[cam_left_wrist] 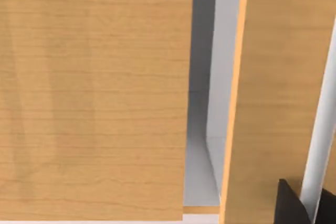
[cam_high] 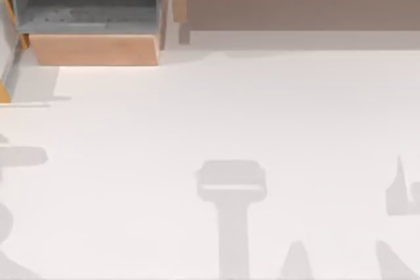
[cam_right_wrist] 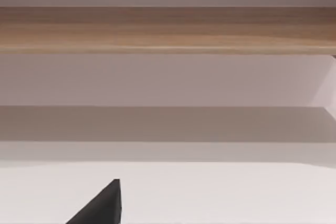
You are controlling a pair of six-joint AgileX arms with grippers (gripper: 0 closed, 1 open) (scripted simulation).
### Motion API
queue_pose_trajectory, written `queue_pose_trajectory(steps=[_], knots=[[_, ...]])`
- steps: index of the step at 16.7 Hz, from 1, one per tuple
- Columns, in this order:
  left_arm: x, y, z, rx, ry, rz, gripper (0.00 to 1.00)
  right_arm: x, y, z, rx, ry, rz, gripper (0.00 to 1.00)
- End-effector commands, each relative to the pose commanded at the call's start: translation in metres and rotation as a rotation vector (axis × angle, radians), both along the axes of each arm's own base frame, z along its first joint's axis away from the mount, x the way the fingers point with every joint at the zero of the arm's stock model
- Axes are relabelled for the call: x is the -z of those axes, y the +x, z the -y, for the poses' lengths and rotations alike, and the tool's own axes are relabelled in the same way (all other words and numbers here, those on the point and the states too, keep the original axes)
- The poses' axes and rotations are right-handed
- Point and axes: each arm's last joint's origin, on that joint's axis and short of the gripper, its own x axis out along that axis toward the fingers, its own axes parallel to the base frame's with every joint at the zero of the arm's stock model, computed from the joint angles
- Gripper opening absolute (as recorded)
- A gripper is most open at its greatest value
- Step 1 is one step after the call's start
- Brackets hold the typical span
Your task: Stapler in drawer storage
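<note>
Left gripper (cam_left_wrist: 293,209): a dark tip shows in the left wrist view, hard up against tan wooden panels. A narrow grey slot runs between the two panels and a pale strip passes just beside the tip. We cannot tell if it is spread or pressed together.

Drawer (cam_high: 92,49): at the far left corner of the table (cam_high: 216,109), standing open. Its grey floor and walls face up and its light tan front panel faces the open table. A thin tan edge shows just left of it. The right wall sits near the end of the long wooden unit (cam_high: 295,4), with a slim gap between them.

Room to move: from the drawer's front edge and the unit's brownish-grey panel, white table spreads open across the middle and right. It is marked by soft grey shadows, one T-shaped near the centre and more at the near left and near right.

Right gripper (cam_right_wrist: 105,205): a dark wedge shows in the right wrist view, over the white table. It faces the long unit's front and is well apart from it. We cannot tell its spread either.

Stapler: we cannot tell where it lies, so we give no relation to either gripper.
</note>
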Motion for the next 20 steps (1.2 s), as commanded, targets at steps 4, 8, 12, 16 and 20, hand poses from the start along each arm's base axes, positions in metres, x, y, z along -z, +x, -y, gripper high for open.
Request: queue_pose_trajectory(steps=[4,8,12,16,20], knots=[[0.002,-0.001,-0.001,-0.004,-0.006,-0.008,0.0,0.0,0.0,0.0,0.0,0.0,0.0,1.0],[0.003,0.025,-0.003,-0.007,-0.002,-0.008,0.0,0.0,0.0,0.0,0.0,0.0,0.0,1.0],[0.001,0.058,-0.001,-0.005,-0.003,-0.005,0.0,0.0,0.0,0.0,0.0,0.0,0.0,1.0],[0.002,0.059,-0.002,-0.01,-0.007,-0.009,0.0,0.0,0.0,0.0,0.0,0.0,0.0,1.0],[0.003,0.076,-0.003,-0.009,0.003,-0.009,0.0,0.0,0.0,0.0,0.0,0.0,0.0,1.0]])
